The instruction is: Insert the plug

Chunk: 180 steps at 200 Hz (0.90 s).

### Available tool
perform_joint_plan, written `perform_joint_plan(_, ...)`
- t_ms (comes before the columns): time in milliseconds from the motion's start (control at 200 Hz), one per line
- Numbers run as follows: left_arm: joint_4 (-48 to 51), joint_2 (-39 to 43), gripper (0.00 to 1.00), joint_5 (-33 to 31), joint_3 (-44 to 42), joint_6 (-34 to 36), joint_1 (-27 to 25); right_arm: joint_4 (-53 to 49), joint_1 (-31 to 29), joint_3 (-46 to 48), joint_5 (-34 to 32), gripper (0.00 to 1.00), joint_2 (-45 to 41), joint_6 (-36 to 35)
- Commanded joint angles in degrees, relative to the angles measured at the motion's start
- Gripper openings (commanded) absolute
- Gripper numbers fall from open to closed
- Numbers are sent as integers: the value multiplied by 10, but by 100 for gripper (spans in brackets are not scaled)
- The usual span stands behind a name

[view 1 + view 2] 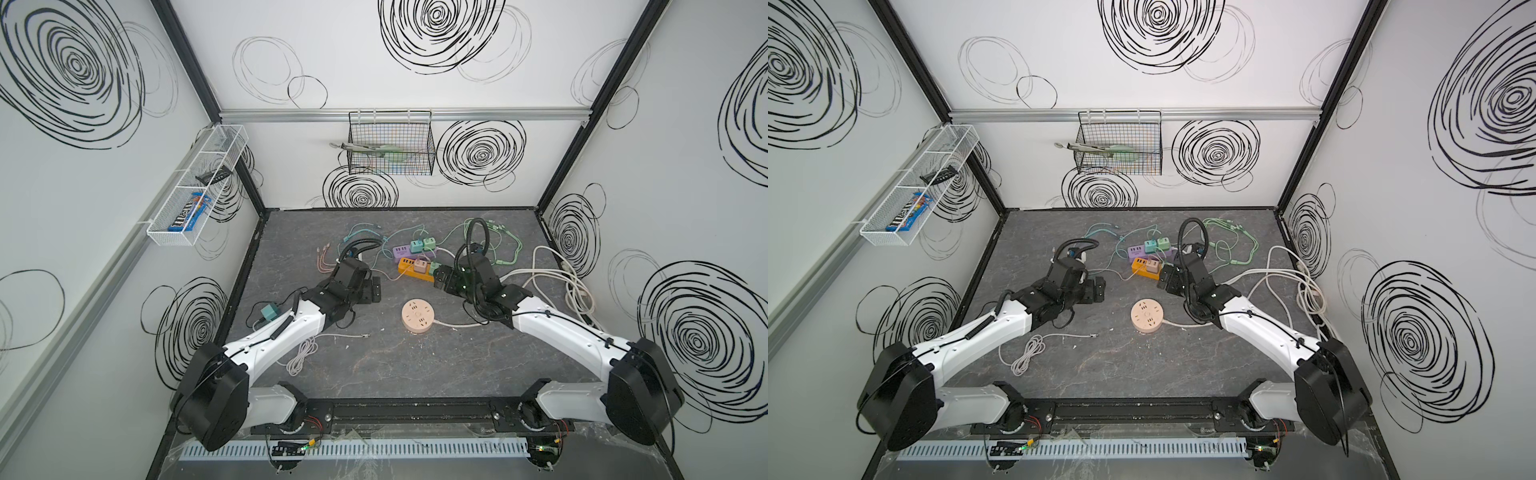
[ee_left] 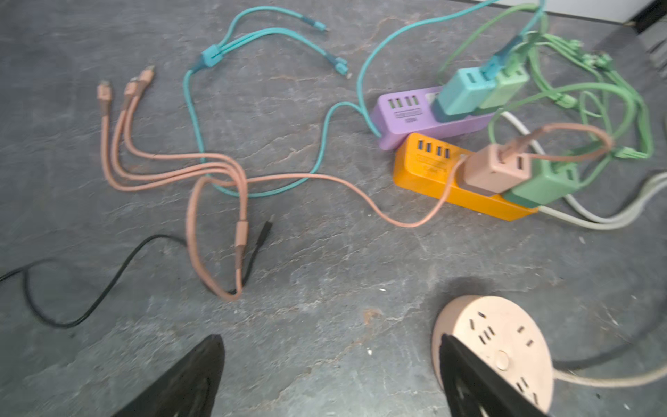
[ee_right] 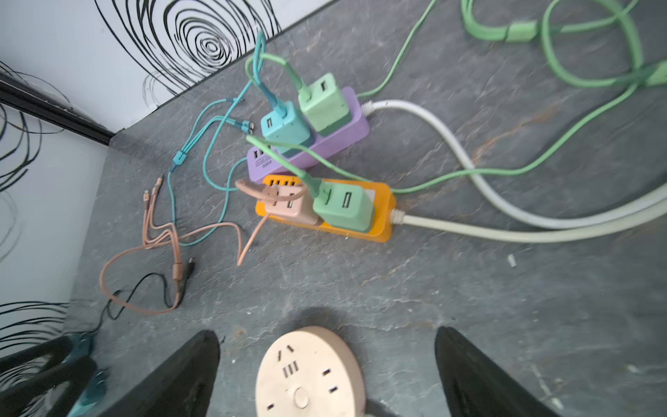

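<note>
A round pink power strip (image 1: 417, 316) (image 1: 1147, 316) lies flat mid-table, its sockets bare. In the right wrist view the round pink power strip (image 3: 310, 375) sits below and between the wide-apart fingers of my right gripper (image 3: 326, 332), untouched. My left gripper (image 2: 330, 339) is open over bare table, with the round strip (image 2: 505, 343) beside one finger. A teal cube plug (image 1: 270, 312) with a black cable rests on the table against the left forearm, held by nothing. In both top views the left gripper (image 1: 376, 289) and right gripper (image 1: 438, 278) face each other above the strip.
An orange strip (image 1: 409, 266) carrying pink and green chargers and a purple strip (image 1: 401, 250) carrying teal and green chargers lie behind, amid pink, teal and green cables. Thick white cords (image 1: 561, 282) pile at the right. A grey coiled cable (image 1: 303, 357) lies near the left arm.
</note>
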<state>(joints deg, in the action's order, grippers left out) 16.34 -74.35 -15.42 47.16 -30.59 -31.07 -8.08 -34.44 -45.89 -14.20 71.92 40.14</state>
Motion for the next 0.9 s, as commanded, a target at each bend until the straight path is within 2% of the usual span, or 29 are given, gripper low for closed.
perform_joint_plan(0, 59, 17, 96, -103, 4, -63, 6, 16, 33, 25, -64, 97, -40, -96)
perform_joint_plan(35, 72, 20, 96, -122, 4, -79, 10, 28, 51, 38, -48, 97, -54, -104)
perform_joint_plan(105, 95, 26, 96, -152, 1, -118, 21, 68, 105, 71, 69, 97, -81, -136)
perform_joint_plan(145, 101, 31, 96, -155, -2, -133, 31, 80, 133, 85, 114, 97, -93, -126)
perform_joint_plan(220, 107, 42, 96, -153, -13, -164, 48, 94, 169, 106, 158, 97, -105, -105)
perform_joint_plan(340, 140, 61, 96, -162, -36, -248, 74, 99, 187, 117, 181, 97, -104, -95)
perform_joint_plan(415, 164, 62, 96, -149, -51, -290, 110, 101, 186, 114, 196, 97, -98, -107)
perform_joint_plan(555, 184, 57, 96, -120, -82, -310, 185, 99, 186, 105, 210, 97, -87, -112)
perform_joint_plan(705, 138, 59, 96, -27, -151, -304, 267, 92, 186, 94, 225, 97, -81, -122)
perform_joint_plan(781, 129, 55, 96, -6, -169, -305, 273, 88, 186, 92, 221, 97, -82, -122)
perform_joint_plan(896, 113, 49, 96, 35, -185, -306, 254, 88, 186, 93, 215, 97, -80, -122)
